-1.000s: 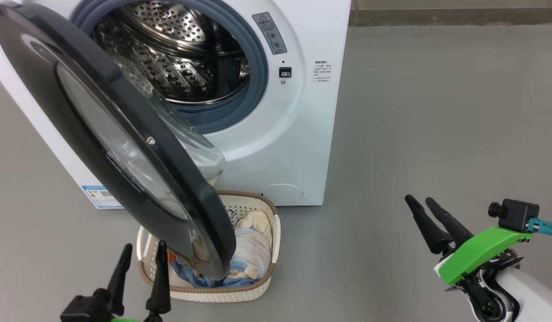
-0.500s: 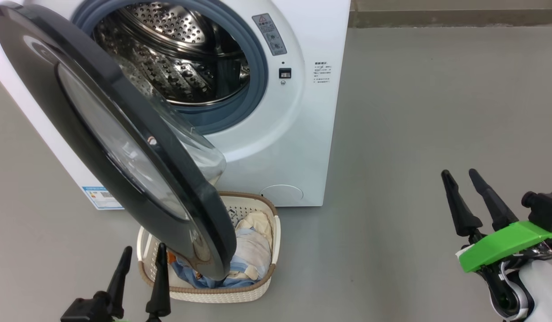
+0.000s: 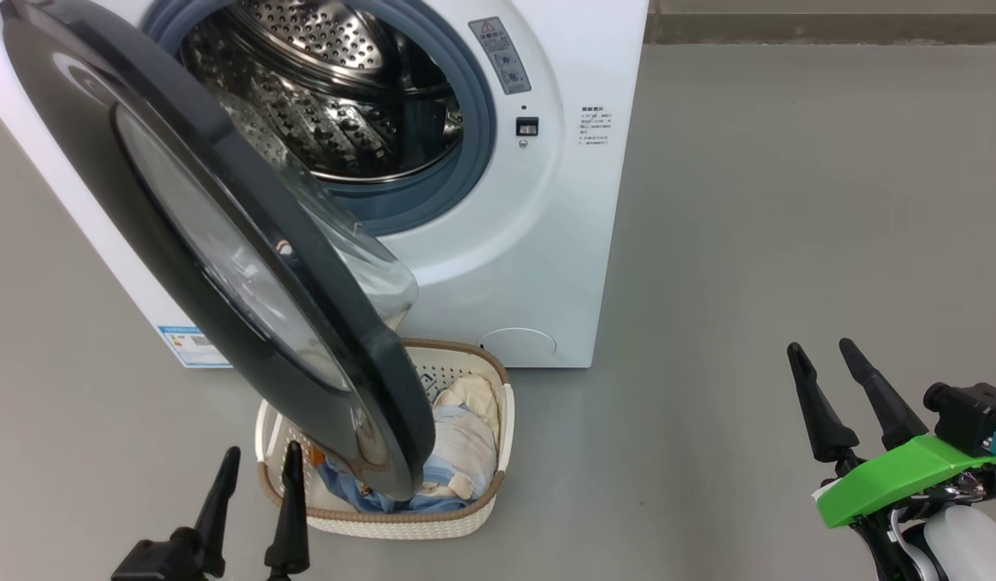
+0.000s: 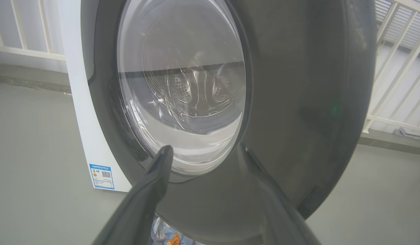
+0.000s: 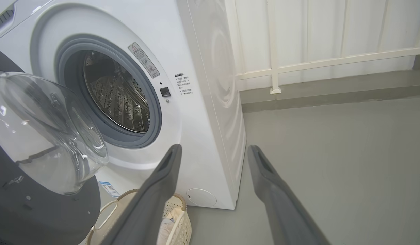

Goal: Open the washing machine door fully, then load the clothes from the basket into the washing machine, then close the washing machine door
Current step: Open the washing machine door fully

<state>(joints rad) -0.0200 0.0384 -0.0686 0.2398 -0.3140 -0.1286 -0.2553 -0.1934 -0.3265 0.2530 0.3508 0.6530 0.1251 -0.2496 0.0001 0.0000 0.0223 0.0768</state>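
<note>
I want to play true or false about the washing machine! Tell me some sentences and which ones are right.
1. The washing machine door is open, and in the head view it hides part of the basket. True.
2. The drum has clothes in it. False: the drum looks empty, and the clothes lie in the basket.
3. The left end effector and the right end effector are open and hold nothing. True.
4. The right end effector touches the door. False: it is off to the right, over the floor.
5. The basket stands on the floor in front of the washing machine. True.
</note>
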